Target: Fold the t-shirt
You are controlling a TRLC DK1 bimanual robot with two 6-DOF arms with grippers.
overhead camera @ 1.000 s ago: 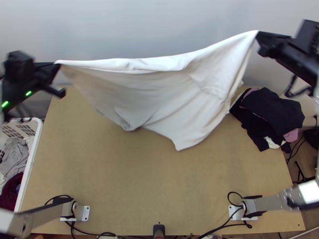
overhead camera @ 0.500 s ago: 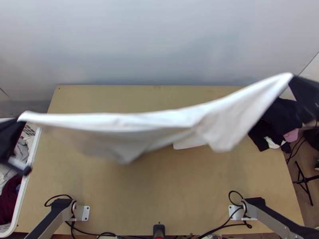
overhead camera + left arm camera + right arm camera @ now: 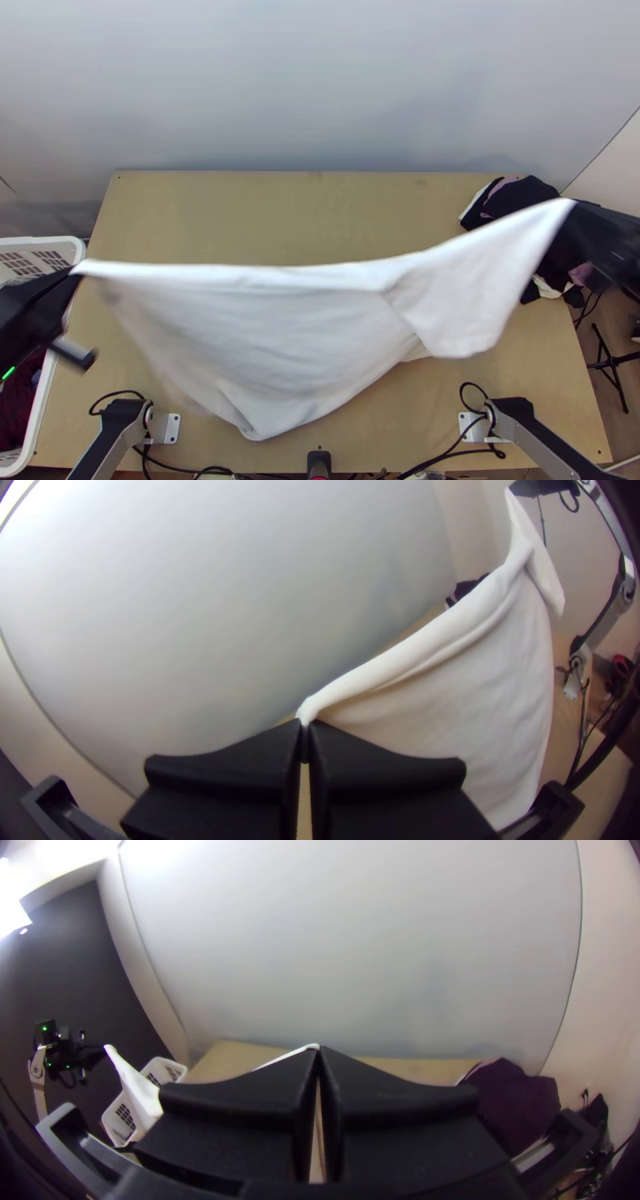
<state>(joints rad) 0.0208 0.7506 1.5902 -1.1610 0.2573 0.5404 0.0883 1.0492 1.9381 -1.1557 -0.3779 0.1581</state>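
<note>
The white cloth t-shirt (image 3: 296, 336) is strung between the two grippers above the light wooden table (image 3: 264, 212), its upper edge drawn fairly taut and the rest hanging in a loose sheet towards the table's near side, one part lapped over near the right end. The left black wide-fingered gripper (image 3: 305, 728) is clenched on one corner at the table's left edge; the right black wide-fingered gripper (image 3: 319, 1052) pinches the opposite corner beyond the right edge. With the blur, I can't fairly say whether the lowest part touches the wood. This looks like the spreading step, ahead of any real fold. The next move probably calls for lowering both corners evenly, keeping the tension, so the cloth lands flat on the table. A white plastic basket (image 3: 79, 250) with clothes sits off the table's left edge, and a heap of dark clothes (image 3: 522, 194) lies at its far right corner, where the right end might snag. Black cables (image 3: 188, 470) along the near edge could catch the hem.
</note>
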